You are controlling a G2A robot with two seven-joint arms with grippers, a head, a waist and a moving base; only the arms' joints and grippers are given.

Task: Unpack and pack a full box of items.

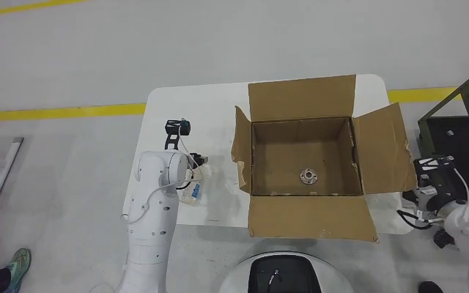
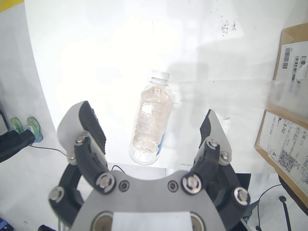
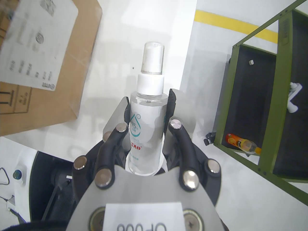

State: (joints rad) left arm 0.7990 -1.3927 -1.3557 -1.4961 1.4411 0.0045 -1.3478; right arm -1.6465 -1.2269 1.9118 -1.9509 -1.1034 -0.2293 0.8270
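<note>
Two bottles are in play, one per arm; the left gripper stands spread wide above the white table, grasping nothing. A clear plastic bottle with a white cap lies on its side on the tabletop between the two black-padded fingers, touching neither; its base is near a table edge and its cap points away from that edge. In the top view this bottle lies just beside the left arm, to the left of the cardboard box. The box sits on the right part of the table with all four flaps folded outward; one small round metal piece lies on its floor, near the wall closest to the robot. The right gripper is clenched on a clear spray bottle with a white collar and a transparent cap, its fingers pressing the labelled body from both sides; it hangs off the table's right end, between the box's right flap and a green cart. An orange drink bottle lies in the cart's dark tray; a white object rests farther along.
</note>
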